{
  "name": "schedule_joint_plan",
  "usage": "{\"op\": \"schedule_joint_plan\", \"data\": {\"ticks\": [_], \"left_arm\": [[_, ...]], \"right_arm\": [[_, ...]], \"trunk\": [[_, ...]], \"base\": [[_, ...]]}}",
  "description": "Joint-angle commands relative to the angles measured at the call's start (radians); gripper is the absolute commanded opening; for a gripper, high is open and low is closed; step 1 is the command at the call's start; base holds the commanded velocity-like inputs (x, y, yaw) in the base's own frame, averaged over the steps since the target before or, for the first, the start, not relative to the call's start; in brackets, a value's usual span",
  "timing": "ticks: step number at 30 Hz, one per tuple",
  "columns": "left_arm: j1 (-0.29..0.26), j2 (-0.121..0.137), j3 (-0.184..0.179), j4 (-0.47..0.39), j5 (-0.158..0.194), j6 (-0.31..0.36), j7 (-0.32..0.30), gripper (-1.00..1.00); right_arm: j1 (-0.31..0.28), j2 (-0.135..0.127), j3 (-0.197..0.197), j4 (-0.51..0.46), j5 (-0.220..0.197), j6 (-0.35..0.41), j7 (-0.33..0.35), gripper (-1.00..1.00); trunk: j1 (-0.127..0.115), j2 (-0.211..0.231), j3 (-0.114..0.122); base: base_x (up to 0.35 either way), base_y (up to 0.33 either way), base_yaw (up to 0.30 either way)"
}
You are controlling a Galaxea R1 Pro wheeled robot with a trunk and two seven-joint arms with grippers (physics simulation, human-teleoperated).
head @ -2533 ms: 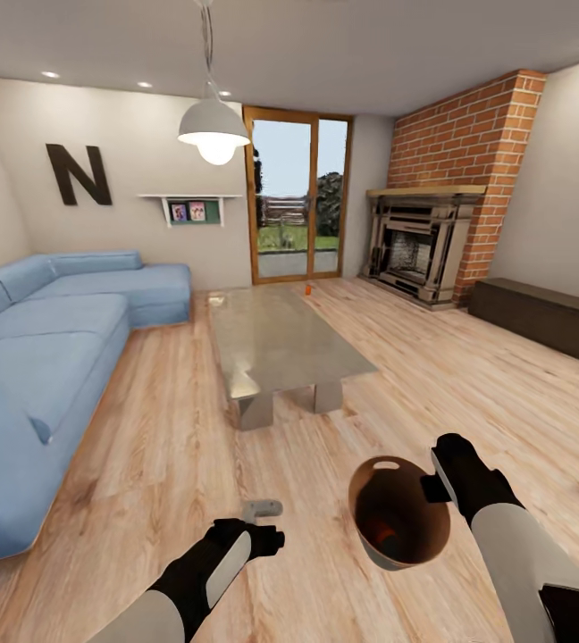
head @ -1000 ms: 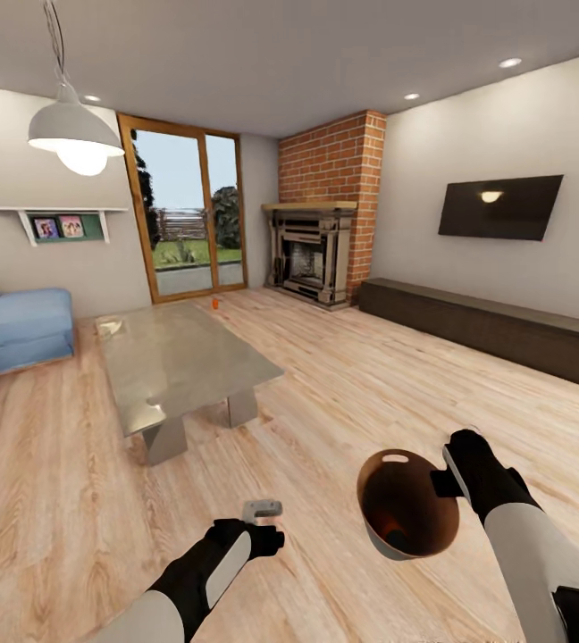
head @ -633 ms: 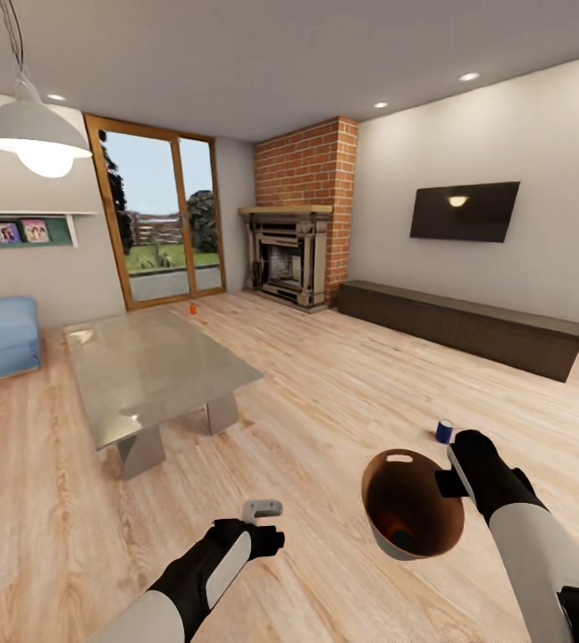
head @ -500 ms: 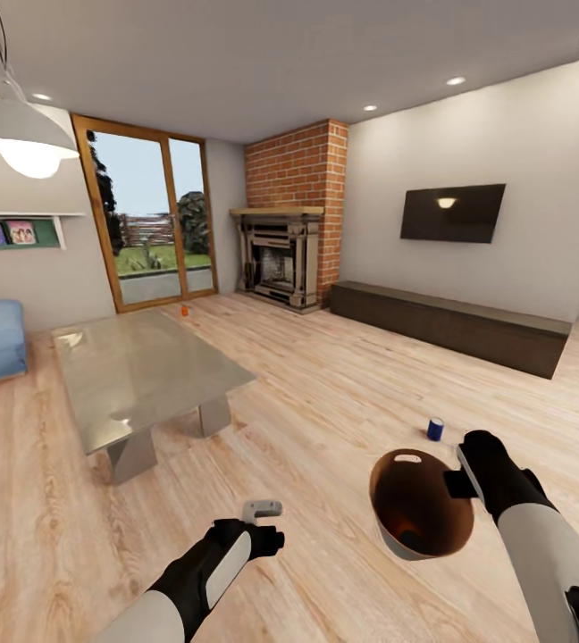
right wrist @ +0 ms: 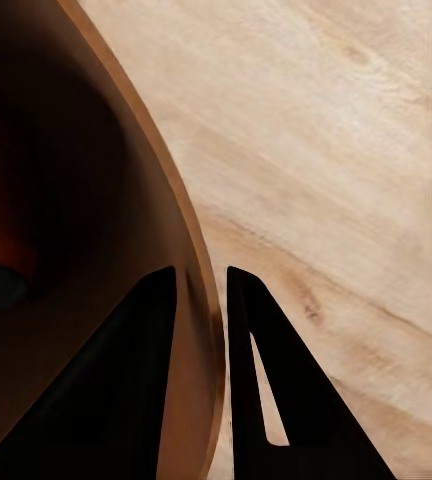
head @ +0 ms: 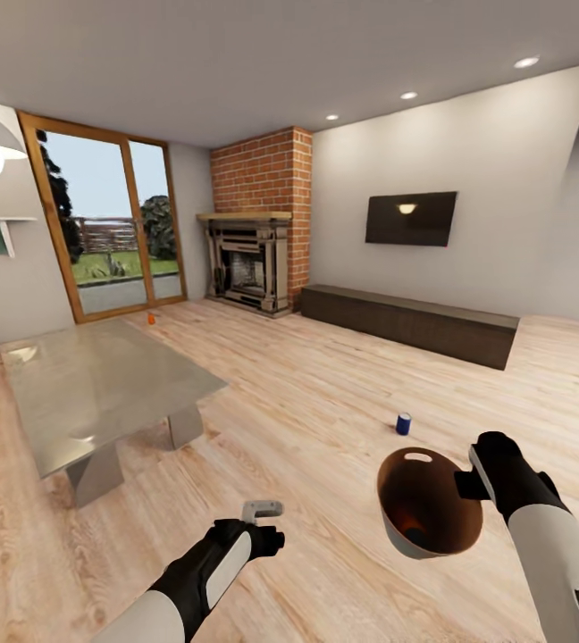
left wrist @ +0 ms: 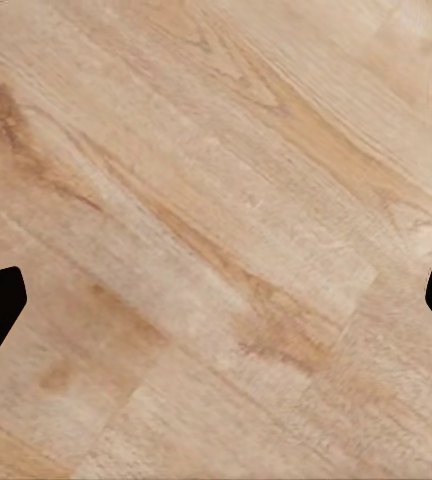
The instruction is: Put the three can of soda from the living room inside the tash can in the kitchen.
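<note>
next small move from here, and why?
Probably roll toward the can standing on the floor just ahead. The right gripper is clamped on the bin rim, while the left gripper hangs open and empty, free to pick.

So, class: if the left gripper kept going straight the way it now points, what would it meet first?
Most likely the wooden floor. In the left wrist view, the open left gripper looks along its fingers onto bare planks, with nothing between them. How far off the floor lies is unclear.

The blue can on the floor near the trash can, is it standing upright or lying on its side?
Upright. The blue can stands on end on the wood floor, its round top facing up.
</note>
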Motion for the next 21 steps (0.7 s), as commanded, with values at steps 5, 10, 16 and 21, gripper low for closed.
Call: {"op": "schedule_joint_plan", "data": {"ticks": [5,10,16,21], "left_arm": [[0.0,0.0,0.0,0.0,0.0,0.0,0.0,1.0],[0.0,0.0,0.0,0.0,0.0,0.0,0.0,1.0],[0.0,0.0,-0.001,0.0,0.0,0.0,0.0,1.0],[0.0,0.0,-0.001,0.0,0.0,0.0,0.0,1.0]], "right_arm": [[0.0,-0.002,-0.001,0.0,-0.012,0.0,0.003,-1.0],[0.0,-0.014,-0.003,0.0,-0.013,0.0,0.003,-1.0],[0.0,-0.018,-0.004,0.0,-0.014,0.0,0.003,-1.0],[0.0,-0.019,-0.004,0.0,-0.014,0.0,0.004,-1.0]], "trunk": [[0.0,0.0,0.005],[0.0,0.0,0.01],[0.0,0.0,0.015],[0.0,0.0,0.019]], "base": [[0.0,0.0,-0.239],[0.0,0.0,-0.245],[0.0,0.0,-0.247],[0.0,0.0,-0.247]]}}
